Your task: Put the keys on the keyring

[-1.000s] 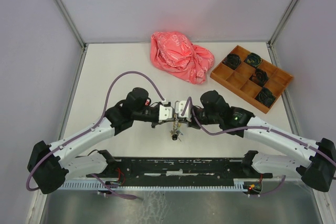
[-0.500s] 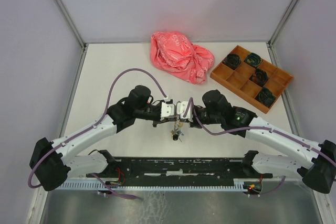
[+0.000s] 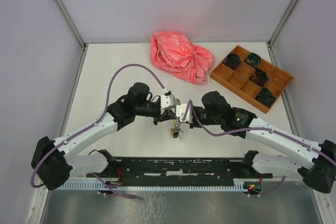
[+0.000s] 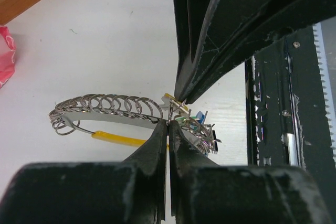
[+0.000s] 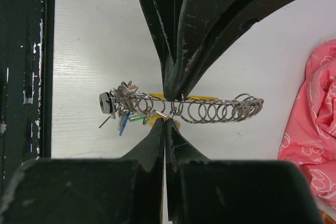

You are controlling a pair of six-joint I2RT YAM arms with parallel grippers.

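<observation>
Both arms are meeting over the middle of the bench [image 3: 97, 64], tips almost nose to nose. The left gripper [image 4: 168, 125] is pressing its fingers together and pinching the thin wire of the keyring [image 4: 105, 109] right at its tips; from that pinch the keyring is arching away toward 9 o'clock in the left wrist view, strung with a row of small loops [image 4: 121, 106], part of it showing yellow below the arch; the keys [image 4: 202, 129] are bunching just beside the left gripper at 3 o'clock, a blue tag [image 4: 200, 117] peeking out among them; the right gripper [image 5: 166, 120] is reaching in from 1 o'clock there, its point touching the ring just above the left one's tips.

Over on the right wrist view, the right gripper is likewise pressing its fingers tight together, tips coming up under the keyring at a small loop with a yellowish bit; whether it is nipping the wire or only that loop, I cannot tell; the left gripper is biting the ring from 12 o'clock, directly opposite; the keys are clustering at 9 o'clock of the tips, a green tag [image 5: 137, 119] poking out; the loops are trailing off to 3 o'clock.

From above, the bunch is showing at 6 o'clock of the joined tips; a pink bag [image 3: 181, 56] is lying at 12 o'clock and a wooden tray [image 3: 234, 78] at 2 o'clock, both well apart.
</observation>
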